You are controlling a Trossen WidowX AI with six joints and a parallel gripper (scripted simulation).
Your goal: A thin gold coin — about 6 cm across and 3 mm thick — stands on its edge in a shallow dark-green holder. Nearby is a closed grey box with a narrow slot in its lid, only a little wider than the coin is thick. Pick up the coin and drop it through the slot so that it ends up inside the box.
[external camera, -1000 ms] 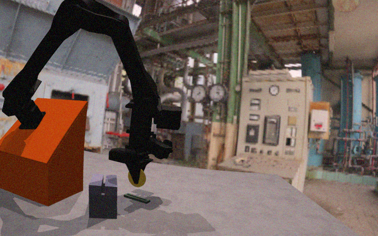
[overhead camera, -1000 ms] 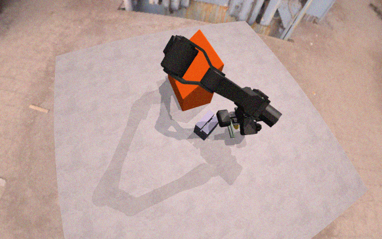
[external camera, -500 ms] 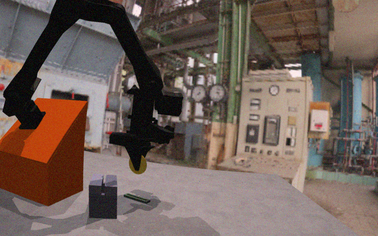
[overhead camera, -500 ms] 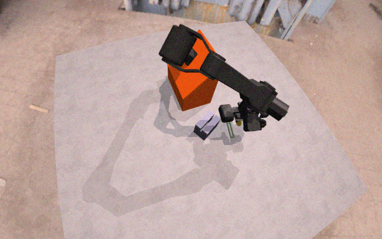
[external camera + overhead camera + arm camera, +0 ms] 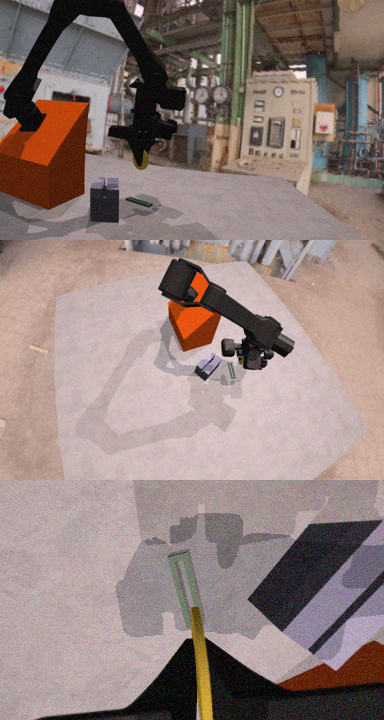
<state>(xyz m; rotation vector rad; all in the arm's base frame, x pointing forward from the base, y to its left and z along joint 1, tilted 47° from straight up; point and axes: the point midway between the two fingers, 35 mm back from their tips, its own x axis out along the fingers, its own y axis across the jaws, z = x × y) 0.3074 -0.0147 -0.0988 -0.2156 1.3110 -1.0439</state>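
1. Presently the gripper [image 5: 140, 158] has its jaws drawn almost fully together, clamped on the gold coin [image 5: 142, 161], which is held by its upper part between the fingers.
2. Coin position: it hangs on edge in the air, lower rim protruding below the fingertips, well above the table [image 5: 226, 198] in the exterior view. It touches nothing but the fingers.
3. In the wrist view the coin [image 5: 201, 665] appears edge-on as a narrow yellow bar, rising between the dark finger bodies.
4. Dark-green holder [image 5: 139, 201]: lies flat on the table, unoccupied, below the gripper and offset from it. The wrist view shows its groove [image 5: 185, 587] open, with the coin's edge overlapping its near end in the picture only.
5. Grey box [image 5: 104, 199]: stands on the table just beside the holder, between it and the orange base block [image 5: 45, 152]. The slot [image 5: 208, 363] in its lid is visible as a dark line from the top view.
6. Obscured items: from the top view the arm's wrist [image 5: 254, 353] covers nearly all of the coin; only a small yellow sliver shows at its left edge. The fingertips themselves can be made out in the wrist view. The box is cut off at the right edge of the wrist view.
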